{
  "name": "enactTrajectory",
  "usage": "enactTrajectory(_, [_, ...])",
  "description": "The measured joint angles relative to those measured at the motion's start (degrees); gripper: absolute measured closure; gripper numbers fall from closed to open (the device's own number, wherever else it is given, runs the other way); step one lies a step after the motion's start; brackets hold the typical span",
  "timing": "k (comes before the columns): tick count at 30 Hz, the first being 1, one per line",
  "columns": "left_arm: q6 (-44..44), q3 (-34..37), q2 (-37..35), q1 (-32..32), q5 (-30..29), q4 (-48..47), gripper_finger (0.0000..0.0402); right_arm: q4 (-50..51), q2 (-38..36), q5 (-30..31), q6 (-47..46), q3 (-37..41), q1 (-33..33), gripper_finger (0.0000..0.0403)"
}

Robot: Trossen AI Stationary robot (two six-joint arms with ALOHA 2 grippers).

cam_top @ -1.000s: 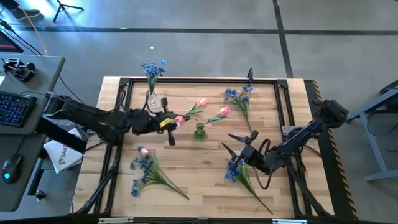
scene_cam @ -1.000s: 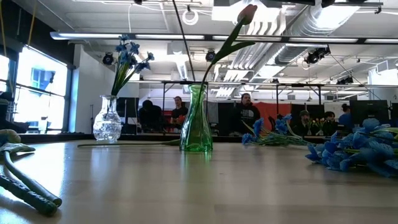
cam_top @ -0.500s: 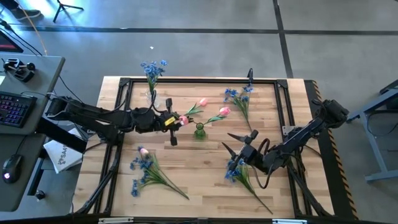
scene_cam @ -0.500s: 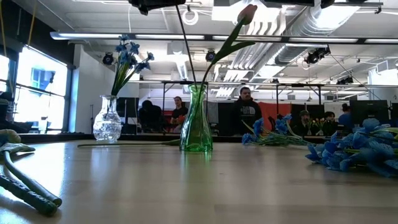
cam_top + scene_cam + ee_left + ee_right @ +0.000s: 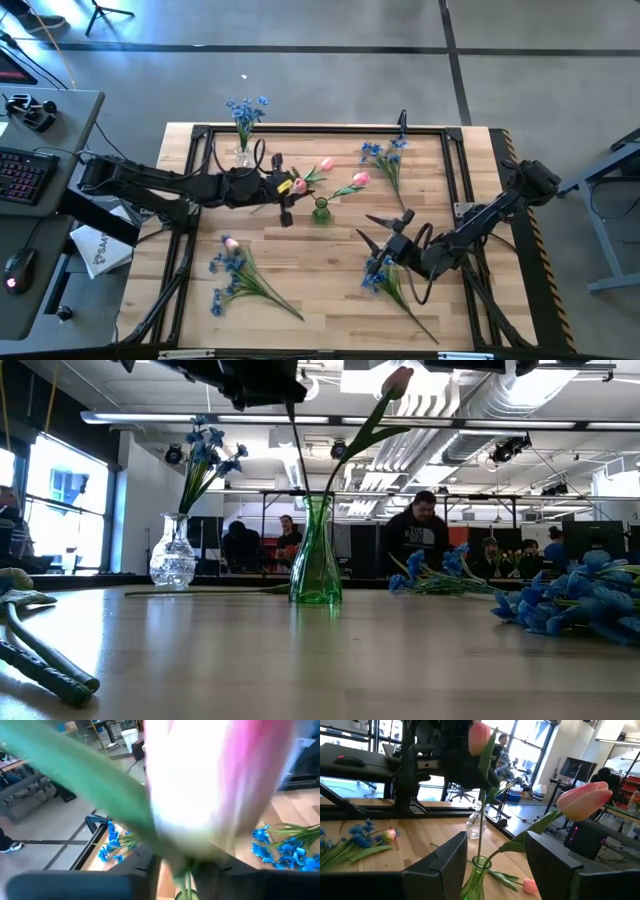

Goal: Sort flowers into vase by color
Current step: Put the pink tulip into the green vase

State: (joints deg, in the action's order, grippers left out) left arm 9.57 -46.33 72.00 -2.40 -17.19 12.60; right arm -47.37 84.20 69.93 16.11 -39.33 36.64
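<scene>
Wooden slats make up the table (image 5: 330, 290), with a wide workshop and a person beyond it. Near its middle stands a green vase (image 5: 321, 210) already bearing one pink tulip (image 5: 360, 180). Just left of it the left gripper (image 5: 287, 197) hovers above the table with a second pink tulip (image 5: 298, 186) at its fingers, the stem reaching down into the vase; whether the fingers still pinch it I cannot tell. A clear vase (image 5: 243, 156) at the far left holds blue blossoms (image 5: 246, 106). Right gripper (image 5: 381, 229) waits spread open, empty, over a blue spray (image 5: 380, 272) at the near right. More blue sprays lie at the far right (image 5: 383, 153) and near left (image 5: 228, 270).
</scene>
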Motion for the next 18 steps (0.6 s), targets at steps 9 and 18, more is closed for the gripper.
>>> enactTrajectory(9, [-2.1, -6.1, -1.7, 2.2, 1.7, -16.7, 0.0236, 2.2, 0.0, 0.0, -2.8, 0.0, -0.3, 0.0209])
enactTrajectory(18, [0.5, -14.3, -1.8, 2.4, 7.0, -24.2, 0.0231, 4.0, 0.0, -0.1, -4.6, 0.0, -0.7, 0.0209])
